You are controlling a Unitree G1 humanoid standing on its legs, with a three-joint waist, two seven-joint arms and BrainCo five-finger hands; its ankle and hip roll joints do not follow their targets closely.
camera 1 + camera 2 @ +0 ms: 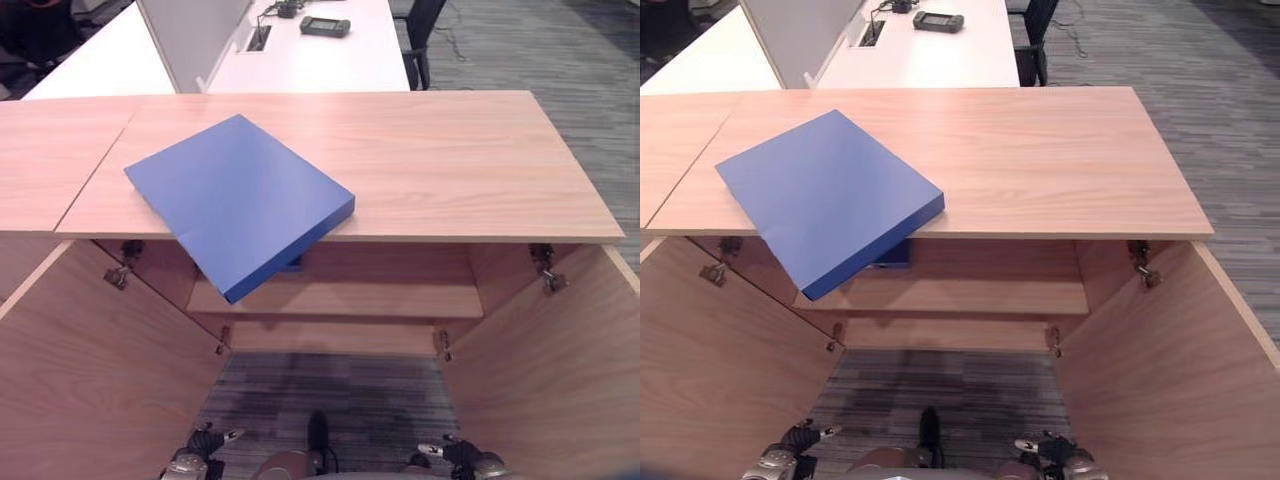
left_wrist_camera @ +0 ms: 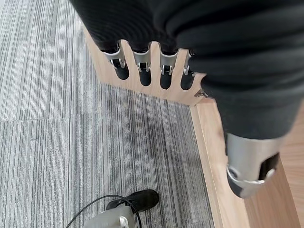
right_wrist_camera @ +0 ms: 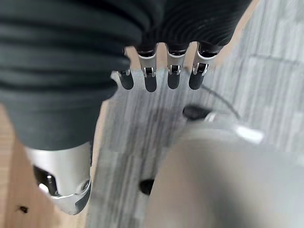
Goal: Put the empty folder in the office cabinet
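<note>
A blue folder [image 1: 240, 200] lies flat on the wooden top of the office cabinet [image 1: 450, 160], turned at an angle, with one corner hanging out past the front edge. Both cabinet doors stand wide open, and a wooden shelf [image 1: 400, 300] shows inside. My left hand [image 1: 190, 462] and right hand [image 1: 470, 462] hang low in front of the cabinet, well below the folder and apart from it. In the left wrist view my left hand's fingers [image 2: 142, 61] are straight and hold nothing. My right hand's fingers [image 3: 161, 71] are also straight and empty.
The left door [image 1: 90, 370] and right door [image 1: 560, 370] flank the opening. A small blue thing [image 1: 292, 265] sits on the shelf under the folder's overhang. Behind the cabinet is a white desk [image 1: 310, 60] with a dark device [image 1: 325, 27] and a chair [image 1: 420, 40].
</note>
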